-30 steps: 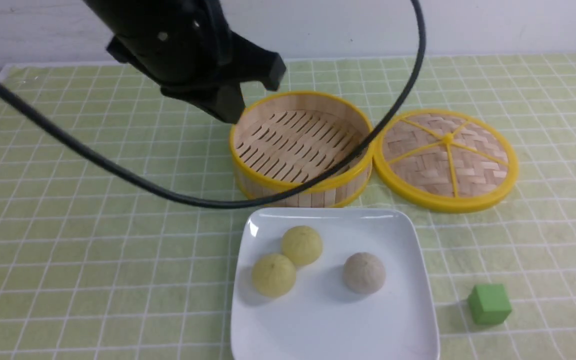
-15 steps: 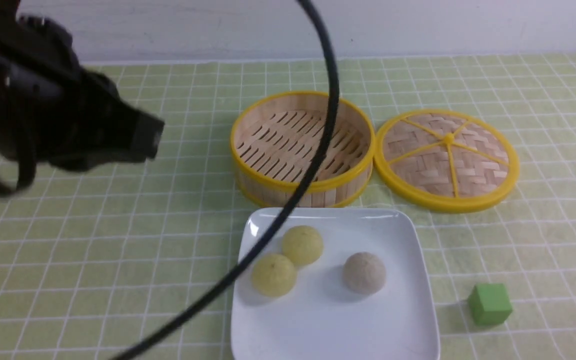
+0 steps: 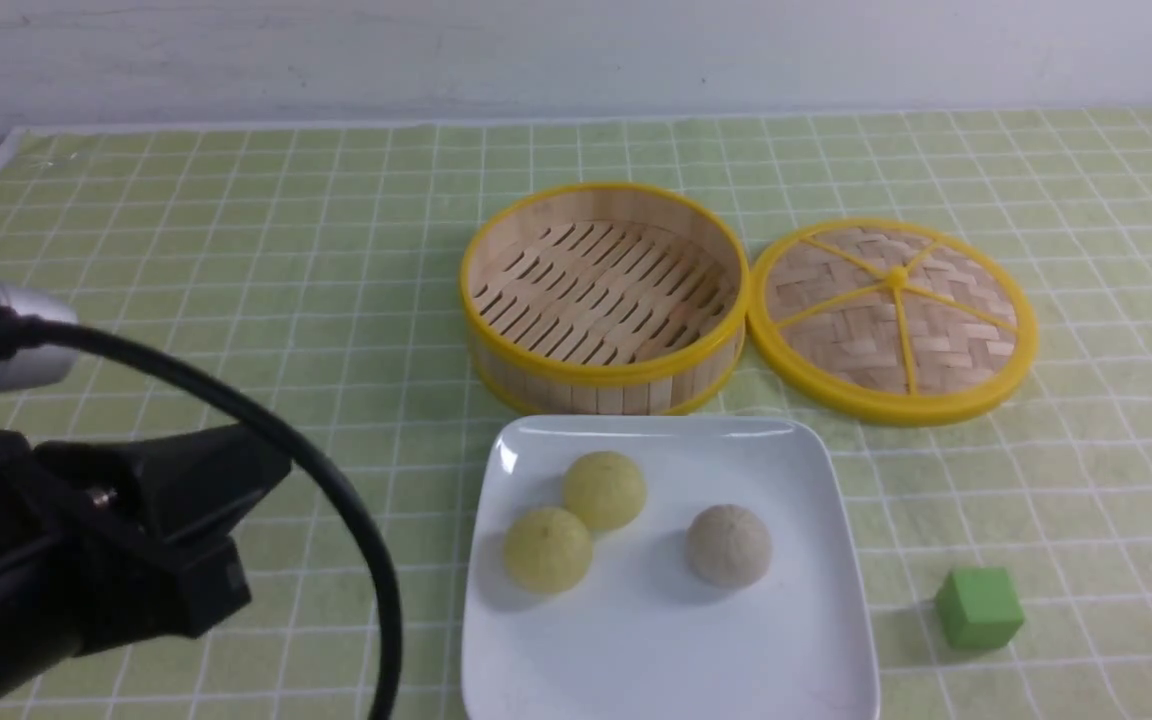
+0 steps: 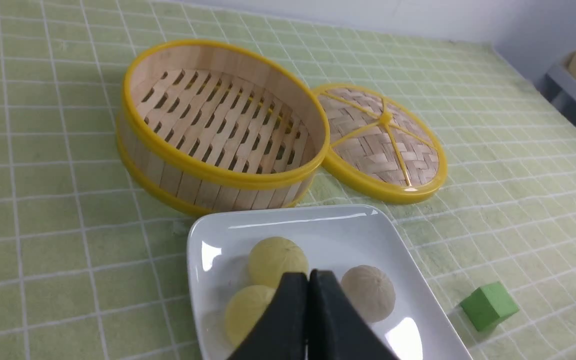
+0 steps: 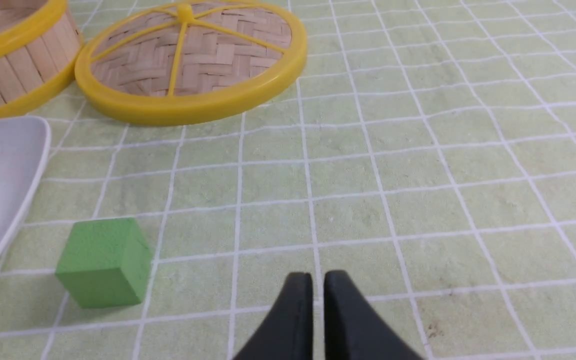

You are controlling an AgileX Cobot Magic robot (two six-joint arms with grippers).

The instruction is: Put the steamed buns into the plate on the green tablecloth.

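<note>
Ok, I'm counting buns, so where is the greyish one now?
In the front view the greyish bun sits on the white square plate, on its right half, apart from the two yellow buns to its left.

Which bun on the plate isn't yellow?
The greyish off-white bun, alone on the plate's right side, toward the green cube. The two yellow buns touch each other.

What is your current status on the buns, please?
Left gripper shut, empty. Right gripper nearly closed, empty. Three steamed buns on the plate; steamer empty. Nothing in the way.
</note>
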